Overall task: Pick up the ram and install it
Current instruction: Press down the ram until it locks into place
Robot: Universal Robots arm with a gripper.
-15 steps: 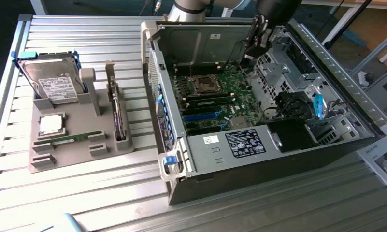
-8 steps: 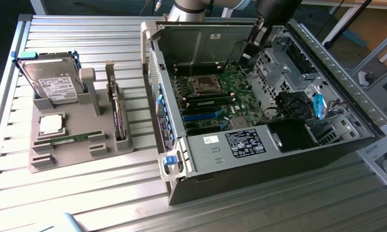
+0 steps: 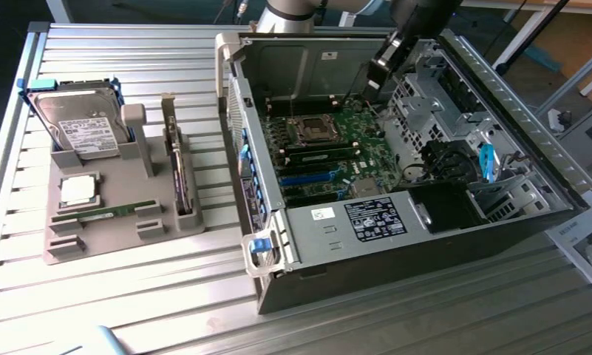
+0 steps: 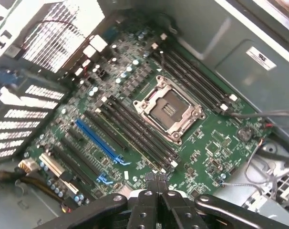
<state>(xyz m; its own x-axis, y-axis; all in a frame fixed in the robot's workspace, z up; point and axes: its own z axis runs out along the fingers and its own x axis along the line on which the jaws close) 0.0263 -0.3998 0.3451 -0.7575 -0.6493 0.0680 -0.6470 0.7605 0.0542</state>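
Claw (image 4: 156,183) closed, fingertips pressed together with nothing between them, poised above the green motherboard (image 4: 135,119) inside the open computer case (image 3: 414,244). In the wrist view, just beside the empty silver processor socket (image 4: 168,112) and the long black memory slots (image 4: 139,136) next to it; blue slot (image 4: 99,140) nearby on the same board. Ram (image 3: 106,214) standing on its long edge in the grey holder tray (image 3: 109,222), well apart from the case, toward the exterior view's left. On the same tray: square silver processor chip (image 3: 79,190) just behind the ram, labelled hard drive (image 3: 79,129) standing at the far end, a dark card (image 3: 182,181) upright in a slot along the tray's edge nearer the case. Tray and case both resting on the ribbed metal tabletop (image 3: 177,296). Robot arm (image 3: 290,15) reaching down into the case from behind.
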